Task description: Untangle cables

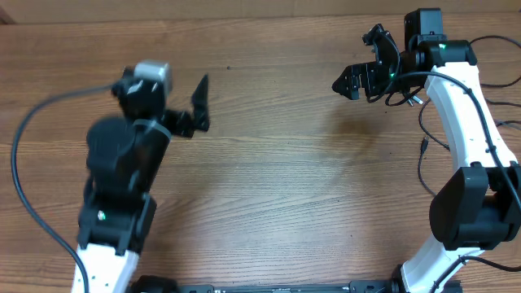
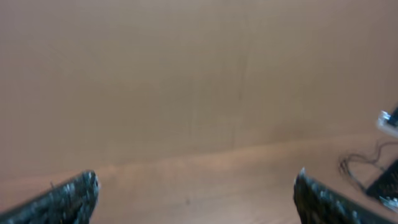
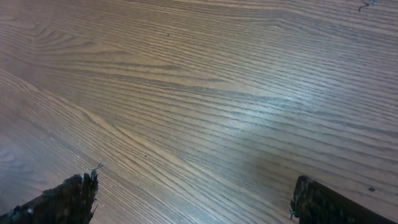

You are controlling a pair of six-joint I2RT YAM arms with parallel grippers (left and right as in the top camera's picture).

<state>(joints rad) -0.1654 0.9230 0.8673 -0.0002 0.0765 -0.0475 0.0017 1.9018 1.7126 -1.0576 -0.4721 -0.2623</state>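
A thin black cable (image 1: 422, 155) with a small connector hangs in loops beside my right arm at the table's right side. A thin black cable loop (image 2: 357, 165) also shows at the right edge of the blurred left wrist view. My left gripper (image 1: 201, 106) is open and empty over the bare left-middle of the wooden table (image 1: 285, 179), far from the cable; its fingers (image 2: 196, 196) stand wide apart. My right gripper (image 1: 356, 61) is open and empty at the far right, left of the cable; its wrist view shows only wood between the fingers (image 3: 193, 199).
A thick grey-black cable (image 1: 20, 171) of the left arm curves along the table's left side. The right arm's white links (image 1: 464, 106) stand along the right edge, with more black wires at the far right (image 1: 509, 122).
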